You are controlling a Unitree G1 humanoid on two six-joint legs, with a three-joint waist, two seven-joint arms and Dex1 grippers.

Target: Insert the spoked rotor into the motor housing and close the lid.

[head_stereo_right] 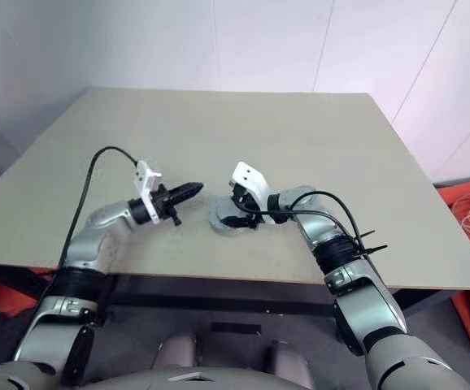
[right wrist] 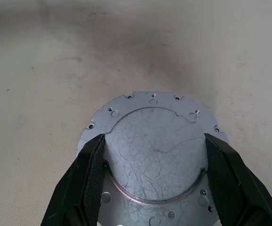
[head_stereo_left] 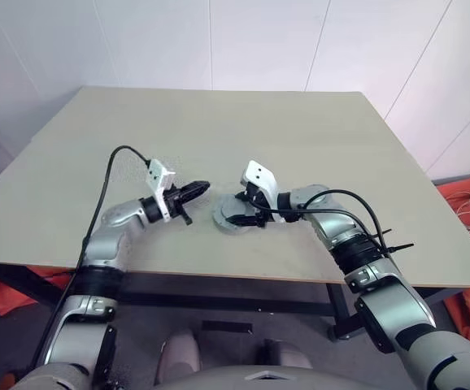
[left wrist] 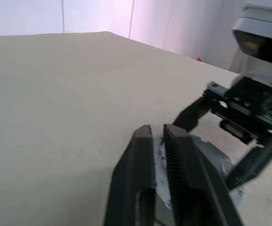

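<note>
My right pincer (right wrist: 152, 176) spread wide, clamping the round metal disc (right wrist: 150, 150) on the table (head_stereo_left: 219, 130), my left pincer (head_stereo_left: 196, 191) pinched closed and empty at its nine o'clock

Tables: one table (head_stereo_left: 219, 130) is standing in view.
Motor housings: one motor housing (right wrist: 152, 150) is lying on it, plain scratched face up.
Grippers: two are showing, the left gripper (head_stereo_left: 196, 192) and the right gripper (right wrist: 152, 162).
Orange cloths: cannot tell the number.
</note>
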